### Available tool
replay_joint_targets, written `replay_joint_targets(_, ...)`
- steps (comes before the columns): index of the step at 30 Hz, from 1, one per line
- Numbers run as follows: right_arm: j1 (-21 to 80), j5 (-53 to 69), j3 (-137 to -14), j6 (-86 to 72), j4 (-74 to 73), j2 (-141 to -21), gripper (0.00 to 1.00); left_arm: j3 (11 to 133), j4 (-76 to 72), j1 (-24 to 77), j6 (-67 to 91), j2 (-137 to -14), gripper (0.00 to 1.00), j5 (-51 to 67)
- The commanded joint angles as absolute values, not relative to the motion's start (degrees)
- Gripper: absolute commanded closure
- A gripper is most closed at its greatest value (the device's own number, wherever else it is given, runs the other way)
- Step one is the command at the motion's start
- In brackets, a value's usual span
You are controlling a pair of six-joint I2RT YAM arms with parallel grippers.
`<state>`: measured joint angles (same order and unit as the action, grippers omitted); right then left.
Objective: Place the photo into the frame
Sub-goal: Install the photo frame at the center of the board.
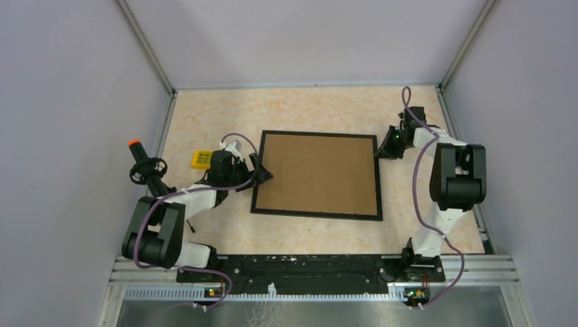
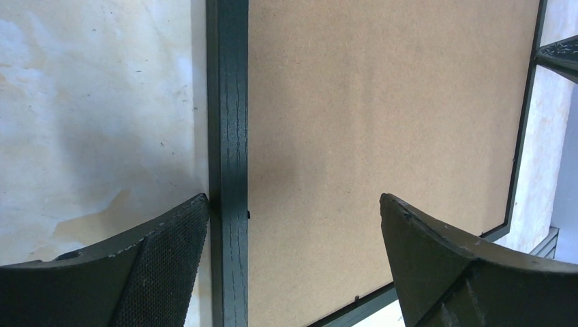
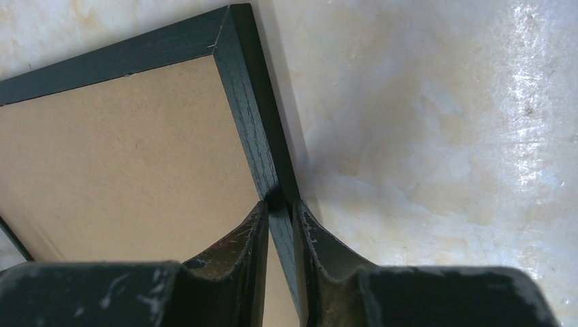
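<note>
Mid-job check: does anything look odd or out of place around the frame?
Yes: the frame holds only a brown cardboard sheet, and no photo shows in any view. The right hand is shut on its right rail; the left hand, open, straddles the left rail.

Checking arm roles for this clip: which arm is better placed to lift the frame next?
Right, probably. The right pincer is shut on the frame at its right rail, so it could lift at once. The left pincer is open, straddling the left rail without gripping it.
</note>
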<state>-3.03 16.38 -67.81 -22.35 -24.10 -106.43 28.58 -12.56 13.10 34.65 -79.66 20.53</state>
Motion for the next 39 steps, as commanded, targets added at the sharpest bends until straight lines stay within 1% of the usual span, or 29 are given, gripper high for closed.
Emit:
replay_joint_targets(1, -4.20, 19.00, -65.72, -22.75, -23.77, -104.55, 0.81, 27.07, -10.37, 13.10, 35.16, -80.93, 0.01, 21.43)
replay_joint_targets(4, -4.35, 17.83, -64.97, -22.55, -23.76, -103.78, 0.80, 27.16, -10.30, 13.10, 35.16, -81.04, 0.01, 21.58)
replay_joint_targets(7, -5.74, 21.02, -63.22, -23.50, -21.59, -102.81, 0.78, 27.16, -10.37, 13.08, 35.16, -81.16, 0.01, 21.55)
replay_joint_targets(11, -6.04, 18.61, -62.83, -23.12, -22.15, -101.97, 0.78, 27.16, -10.37, 13.01, 35.14, -81.02, 0.01, 21.61)
replay_joint_targets(15, -6.15, 20.52, -62.64, -23.38, -21.60, -102.44, 0.78, 27.16, -10.35, 13.01, 35.16, -81.04, 0.01, 21.63)
replay_joint_targets(16, -6.27, 21.06, -62.60, -23.44, -21.35, -102.55, 0.75, 27.16, -10.36, 13.01, 35.09, -81.10, 0.01, 21.69)
replay_joint_targets(17, -6.55, 21.93, -62.28, -23.80, -20.91, -102.48, 0.69, 27.11, -10.30, 13.01, 35.12, -81.09, 0.01, 21.64)
replay_joint_targets(18, -6.85, 22.88, -61.75, -24.28, -20.11, -102.21, 0.65, 27.13, -10.35, 13.01, 35.09, -81.06, 0.01, 21.67)
replay_joint_targets(19, -7.07, 23.15, -61.45, -24.43, -19.70, -101.87, 0.65, 27.15, -10.32, 13.01, 35.07, -81.02, 0.01, 21.63)
replay_joint_targets(25, -7.08, 21.18, -61.17, -23.16, -20.53, -102.09, 0.73, 27.16, -10.42, 13.01, 35.07, -81.21, 0.01, 21.72)
replay_joint_targets(39, -2.40, 18.10, -62.40, -21.82, -22.75, -104.07, 0.75, 27.25, -10.46, 13.01, 35.07, -81.30, 0.01, 21.82)
